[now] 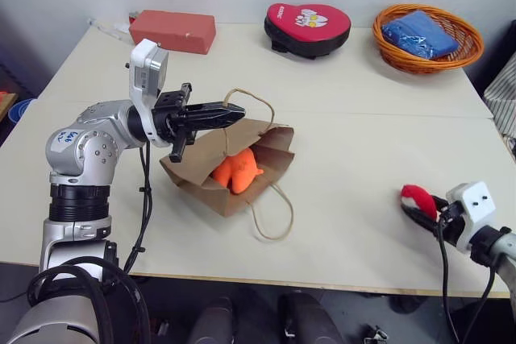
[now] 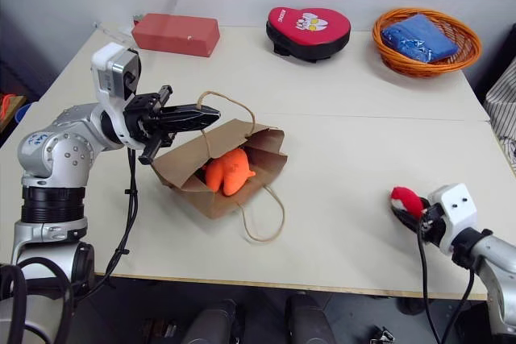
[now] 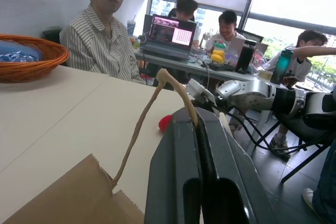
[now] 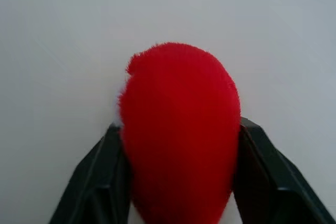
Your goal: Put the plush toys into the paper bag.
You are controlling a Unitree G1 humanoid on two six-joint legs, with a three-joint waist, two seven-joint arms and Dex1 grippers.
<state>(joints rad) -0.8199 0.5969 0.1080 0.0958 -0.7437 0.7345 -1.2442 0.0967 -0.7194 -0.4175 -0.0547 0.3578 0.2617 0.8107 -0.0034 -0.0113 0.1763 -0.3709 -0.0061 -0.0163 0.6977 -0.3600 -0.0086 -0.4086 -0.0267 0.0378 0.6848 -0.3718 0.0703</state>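
Observation:
The brown paper bag (image 1: pixel 201 184) lies on its side in the middle of the table, mouth facing the right. My left gripper (image 1: pixel 234 113) is shut on its upper twine handle (image 1: pixel 256 102) and holds that handle up above the bag; the handle (image 3: pixel 157 85) drapes over the closed fingers. The orange plush toy (image 1: pixel 236 171) sits inside the bag's mouth. Near the table's front right edge lies the round red plush toy (image 1: pixel 418 196), with my right gripper (image 1: pixel 422 212) closing on it, a finger (image 4: pixel 100 182) at each of its sides (image 4: pixel 178 129).
At the back of the table (image 1: pixel 363 142) stand a red brick-shaped block (image 1: pixel 172 31), a red heart-shaped pad (image 1: pixel 308 26) and an orange woven basket (image 1: pixel 419 66) holding something blue. Several people sit beyond the table (image 3: pixel 102 35).

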